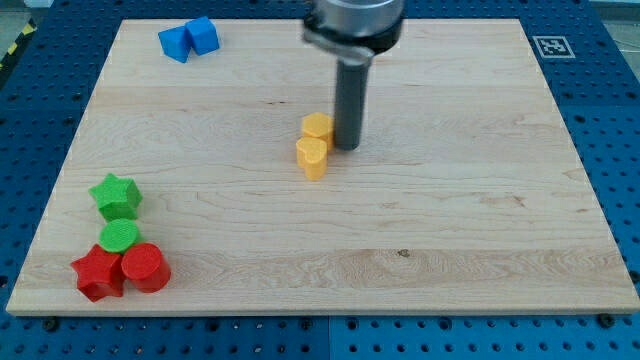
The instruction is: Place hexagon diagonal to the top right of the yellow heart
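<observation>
Yellow hexagon [318,125] is seen near the worktop's [450,220] centre, touching the yellow heart [312,157] just below-left of it. My tip [347,147] is set against the hexagon's right side. No end effector is fitted, so no opening can be told.
</observation>
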You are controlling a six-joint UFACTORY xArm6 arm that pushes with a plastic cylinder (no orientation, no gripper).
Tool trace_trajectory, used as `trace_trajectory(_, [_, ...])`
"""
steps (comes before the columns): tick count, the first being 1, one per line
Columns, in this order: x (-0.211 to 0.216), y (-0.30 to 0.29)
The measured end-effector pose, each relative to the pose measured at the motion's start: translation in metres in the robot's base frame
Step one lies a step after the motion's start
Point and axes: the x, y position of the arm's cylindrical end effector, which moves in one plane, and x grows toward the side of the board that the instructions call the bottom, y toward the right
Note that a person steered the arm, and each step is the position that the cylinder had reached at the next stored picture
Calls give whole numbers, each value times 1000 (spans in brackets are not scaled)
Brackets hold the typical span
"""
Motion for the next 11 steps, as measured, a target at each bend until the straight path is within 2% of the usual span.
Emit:
trace_trajectory(1, [21, -15])
trace_trajectory(4, [-103, -10])
trace_trajectory(5, [-117, -27])
trace_trajectory(6, [-102, -59])
trace_trajectory(8, [-3, -37])
trace_trajectory(9, [16, -35])
trace_trajectory(10, [-14, -36])
trace_trajectory(11, [-37, -2])
